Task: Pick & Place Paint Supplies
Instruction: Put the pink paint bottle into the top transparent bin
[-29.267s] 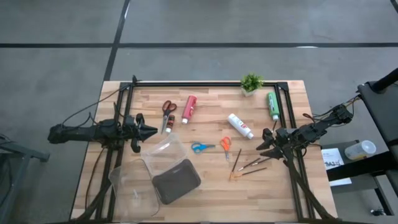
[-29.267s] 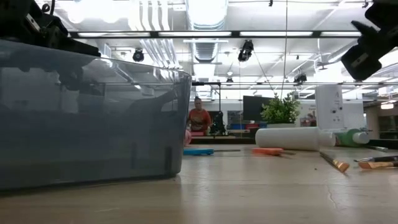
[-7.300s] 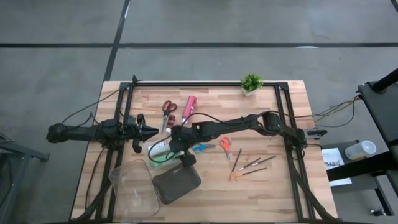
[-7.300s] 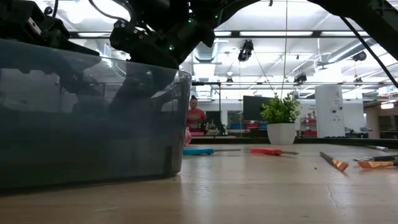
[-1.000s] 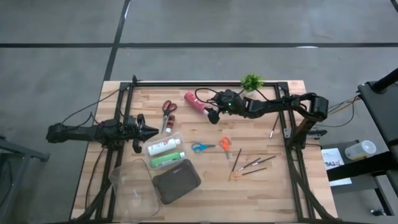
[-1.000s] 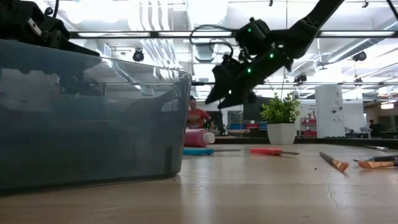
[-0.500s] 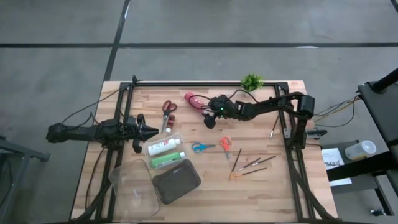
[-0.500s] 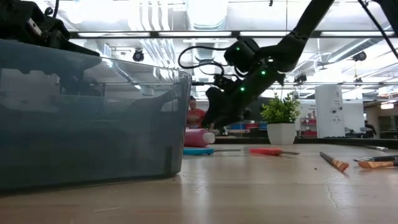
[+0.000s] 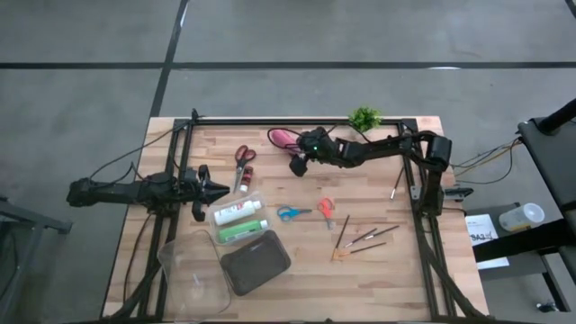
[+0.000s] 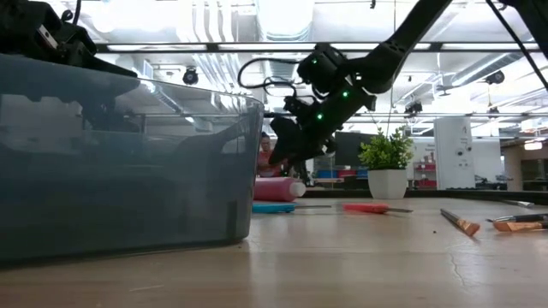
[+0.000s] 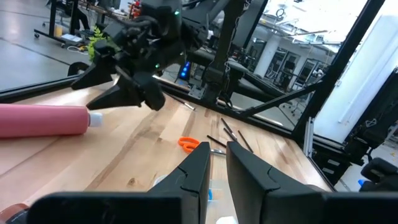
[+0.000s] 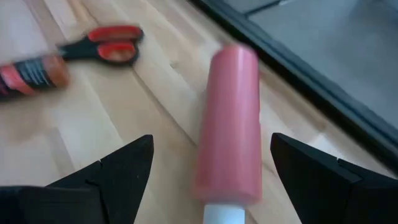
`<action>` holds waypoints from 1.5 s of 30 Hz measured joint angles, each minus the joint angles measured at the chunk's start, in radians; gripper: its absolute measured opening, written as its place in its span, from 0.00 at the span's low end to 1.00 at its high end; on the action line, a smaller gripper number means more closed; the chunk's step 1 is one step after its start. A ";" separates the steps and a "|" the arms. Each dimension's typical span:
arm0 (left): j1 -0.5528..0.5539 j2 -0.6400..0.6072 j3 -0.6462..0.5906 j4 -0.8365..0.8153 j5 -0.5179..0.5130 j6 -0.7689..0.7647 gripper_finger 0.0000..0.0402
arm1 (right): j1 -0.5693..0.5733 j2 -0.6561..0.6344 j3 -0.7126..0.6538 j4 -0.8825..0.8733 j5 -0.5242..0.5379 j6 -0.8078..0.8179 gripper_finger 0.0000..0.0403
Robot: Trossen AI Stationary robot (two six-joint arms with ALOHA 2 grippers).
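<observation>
Jaws of the right gripper [image 9: 294, 167] stand wide before the red tube [image 9: 281, 138], upper centre. White and green tubes are boxed; scissors and brushes remain on the worktop.

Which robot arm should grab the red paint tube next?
The right one. Its open gripper already hangs right beside the red paint tube, fingers either side in its wrist view. The left gripper waits farther off, near the clear box.

No writing, label, brand, number or sign can be read on anything here.
</observation>
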 joint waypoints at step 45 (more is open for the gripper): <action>0.000 0.006 0.000 0.000 0.000 0.000 0.15 | -0.106 0.112 0.181 -0.303 -0.173 0.009 0.80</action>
